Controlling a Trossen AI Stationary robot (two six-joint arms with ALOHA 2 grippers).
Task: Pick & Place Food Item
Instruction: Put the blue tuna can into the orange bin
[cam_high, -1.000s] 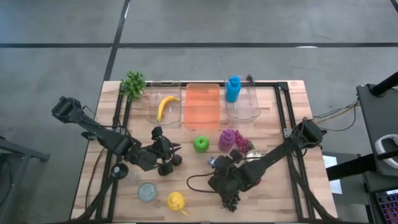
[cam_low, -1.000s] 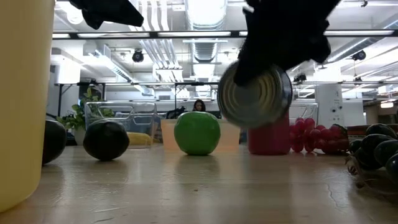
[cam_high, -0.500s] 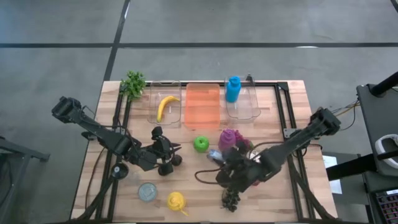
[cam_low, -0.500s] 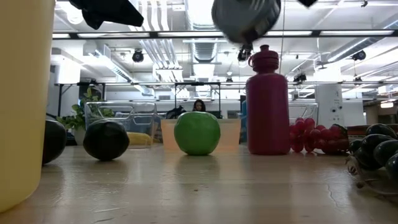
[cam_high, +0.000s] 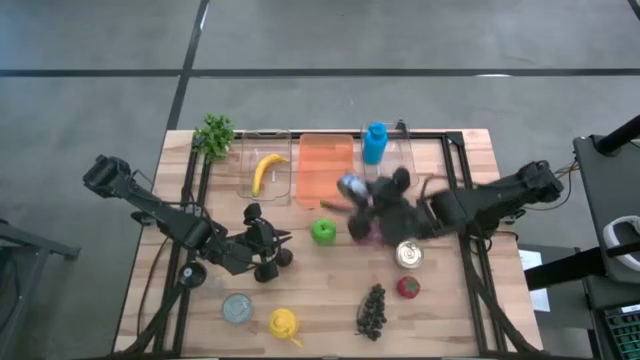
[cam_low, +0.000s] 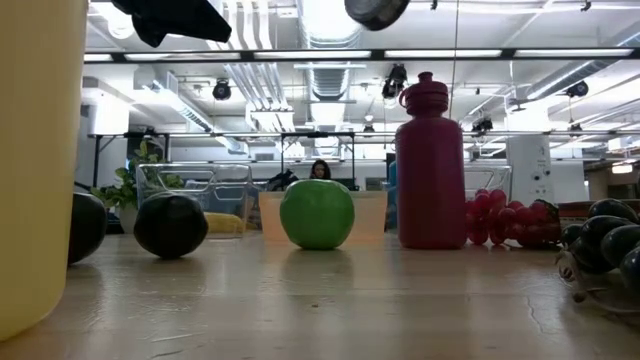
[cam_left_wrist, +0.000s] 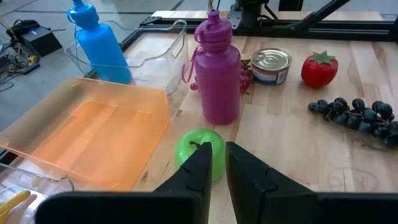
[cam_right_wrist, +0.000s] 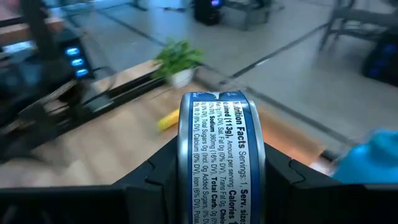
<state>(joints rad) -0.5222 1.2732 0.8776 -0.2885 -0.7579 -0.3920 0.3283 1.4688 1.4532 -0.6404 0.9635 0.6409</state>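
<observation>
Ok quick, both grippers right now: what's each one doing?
Left gripper: shut, holding nothing, well above the table near the green apple.
Right gripper: shut on a tin can, raised by the orange tray.

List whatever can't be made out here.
- Right pincer: high view, blurred, so its fingers don't resolve there.
- Held can: low view, cut off by the top edge. Its label reads only in the right wrist view.
- Purple bottle: high view, mostly hidden under the right arm.
- Person: low view, far off, partly behind the apple.
</observation>
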